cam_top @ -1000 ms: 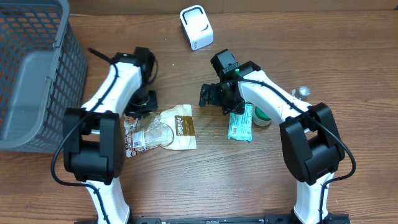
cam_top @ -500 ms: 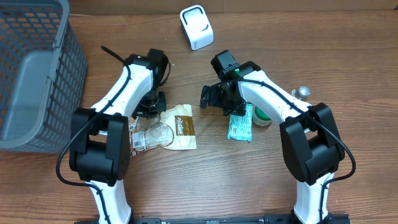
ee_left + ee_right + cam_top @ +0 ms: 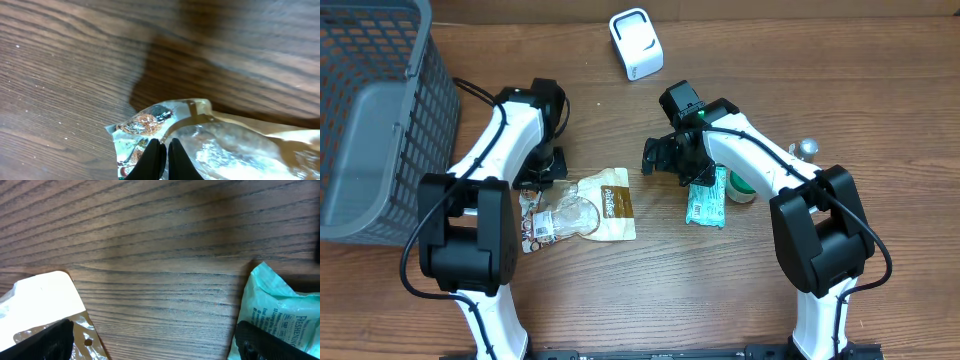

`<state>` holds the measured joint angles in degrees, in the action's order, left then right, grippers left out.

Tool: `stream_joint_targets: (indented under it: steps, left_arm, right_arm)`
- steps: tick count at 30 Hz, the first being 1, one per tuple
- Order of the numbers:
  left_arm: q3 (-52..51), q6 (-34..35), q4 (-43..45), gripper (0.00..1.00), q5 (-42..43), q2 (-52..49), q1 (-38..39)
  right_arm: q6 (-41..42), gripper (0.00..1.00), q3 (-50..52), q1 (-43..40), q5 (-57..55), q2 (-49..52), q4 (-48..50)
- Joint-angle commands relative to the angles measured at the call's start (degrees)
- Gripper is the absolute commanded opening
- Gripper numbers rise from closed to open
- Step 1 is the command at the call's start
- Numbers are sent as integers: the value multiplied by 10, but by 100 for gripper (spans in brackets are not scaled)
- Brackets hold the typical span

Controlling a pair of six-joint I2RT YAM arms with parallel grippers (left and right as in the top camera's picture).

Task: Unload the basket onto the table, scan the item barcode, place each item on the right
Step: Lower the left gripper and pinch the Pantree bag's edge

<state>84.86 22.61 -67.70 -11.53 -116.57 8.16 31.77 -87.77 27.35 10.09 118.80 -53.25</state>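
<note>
1. Item: the crinkled clear-and-brown plastic snack pouch (image 3: pixel 603 204) lies flat on the wooden table (image 3: pixel 740 300), on the base side of the white box-shaped scanner (image 3: pixel 636 44) and a little to my left of it.
2. My left gripper (image 3: pixel 164 146) has its fingers pressed together at the pouch's printed corner, the end farther from the scanner. I cannot tell whether any film is caught between them.
3. My right gripper (image 3: pixel 155 340) has its fingers spread wide and holds nothing. It hovers nearer the scanner than the pouch is.
4. Handling, as I judge it: the film is light, limp and slippery, and the contents may crush. I take the flat sealed edge, not the bulging window.
</note>
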Motion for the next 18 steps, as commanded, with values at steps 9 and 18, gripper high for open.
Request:
stream_joint_targets:
  steps: [9,18]
  left_arm:
    - [-95,-28,76,4,7,15,1]
    - [-101,-93,108,4,128,15,2]
  right_arm:
    - [-8,100,-11,-4,-6,2,0]
    - [-8,100,-11,-4,-6,2,0]
